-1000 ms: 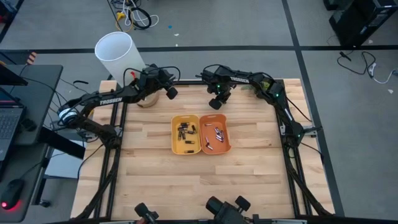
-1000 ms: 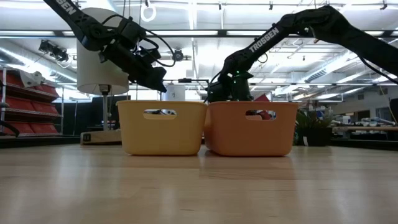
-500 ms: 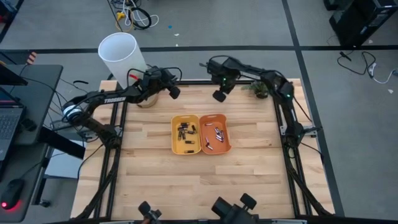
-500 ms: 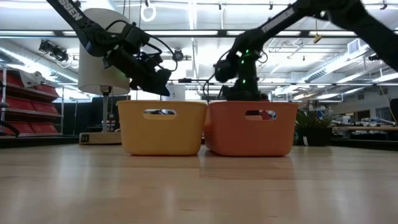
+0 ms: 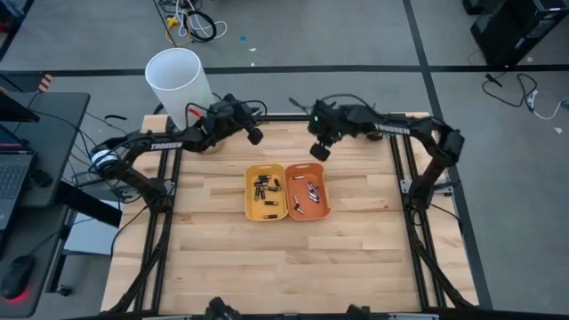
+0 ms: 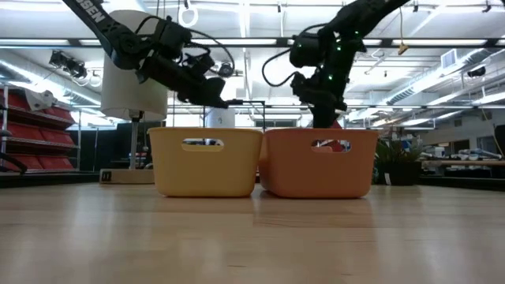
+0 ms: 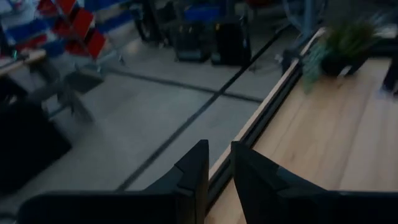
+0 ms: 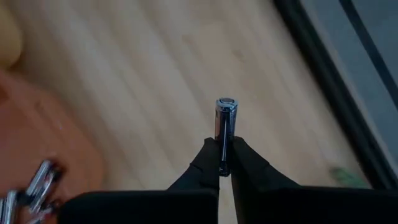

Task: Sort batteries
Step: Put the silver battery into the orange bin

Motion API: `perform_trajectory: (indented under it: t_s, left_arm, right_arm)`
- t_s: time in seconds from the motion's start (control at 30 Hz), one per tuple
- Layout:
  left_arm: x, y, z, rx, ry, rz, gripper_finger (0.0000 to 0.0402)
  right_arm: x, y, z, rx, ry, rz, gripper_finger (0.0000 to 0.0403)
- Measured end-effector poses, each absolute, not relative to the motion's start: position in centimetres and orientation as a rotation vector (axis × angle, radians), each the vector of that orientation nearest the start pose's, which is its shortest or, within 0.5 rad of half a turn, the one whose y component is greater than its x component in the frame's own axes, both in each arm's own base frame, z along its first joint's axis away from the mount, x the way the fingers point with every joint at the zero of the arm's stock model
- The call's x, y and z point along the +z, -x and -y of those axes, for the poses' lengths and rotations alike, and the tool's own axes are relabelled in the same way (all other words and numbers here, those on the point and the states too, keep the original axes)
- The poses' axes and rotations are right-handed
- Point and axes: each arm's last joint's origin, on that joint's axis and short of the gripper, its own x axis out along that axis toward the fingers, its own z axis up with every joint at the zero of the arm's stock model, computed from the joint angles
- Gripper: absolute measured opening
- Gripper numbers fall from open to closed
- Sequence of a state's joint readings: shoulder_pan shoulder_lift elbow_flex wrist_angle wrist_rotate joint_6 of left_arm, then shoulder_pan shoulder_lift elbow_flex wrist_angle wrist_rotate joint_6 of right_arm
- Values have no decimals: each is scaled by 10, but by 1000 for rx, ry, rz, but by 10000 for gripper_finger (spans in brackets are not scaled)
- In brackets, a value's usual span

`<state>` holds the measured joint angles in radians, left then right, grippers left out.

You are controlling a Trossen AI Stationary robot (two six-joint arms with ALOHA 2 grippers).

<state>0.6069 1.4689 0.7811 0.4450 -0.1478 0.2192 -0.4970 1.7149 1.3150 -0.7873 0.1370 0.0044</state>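
Observation:
Two small trays stand side by side at mid-table: a yellow one [image 5: 253, 206] with dark batteries [image 5: 264, 188] and an orange one [image 5: 322, 206] with silvery batteries [image 5: 311, 189]. My right gripper [image 5: 318, 152] hangs over the bare wood just beyond the orange tray's far rim [image 8: 37, 149], shut on one silvery battery [image 8: 225, 117] with dark ends. My left gripper [image 5: 254, 136] hovers near the table's far edge, beyond the yellow tray. Its fingers [image 7: 217, 163] stand a narrow gap apart with nothing between them. My right gripper pinches the battery's near part [image 8: 224, 138] between its two fingertips. The fingers slant steeply down and lie along the battery, so most of its length and its far cap [image 8: 226, 102] stick out past the tips. The battery is lifted clear of the table.
A tall white cylinder [image 5: 179, 78] stands at the table's far left corner behind the left arm. A small green plant [image 7: 346, 42] sits at the far edge. The near half of the table [image 5: 284, 258] is bare wood.
My right gripper has risen from low behind the orange tray to above its rim height, has come a little toward the trays and has tipped steeply downward; its elbow has swung out to the right. My left gripper has drifted slightly toward the table's right.

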Motion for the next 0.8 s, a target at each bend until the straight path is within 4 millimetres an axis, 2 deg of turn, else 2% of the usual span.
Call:
perform_trajectory:
  t_s: [0.1,0.23,0.47,0.6,0.8]
  left_arm:
    - [237,-264,-172,682,-166,-286,83]
    - [242,-274,-155,626,-165,-231,83]
    - [257,-288,-104,436,-55,-167,83]
    - [247,-293,-82,325,-48,-265,83]
    - [235,-291,-76,366,-22,-392,83]
  right_arm:
    - [227,-303,140,-486,-139,-1154,12]
    - [239,-309,97,-439,-10,-1049,12]
    - [244,-296,26,-432,65,-983,12]
    - [223,-292,9,-384,85,-911,12]
    - [193,-294,10,-358,65,-744,14]
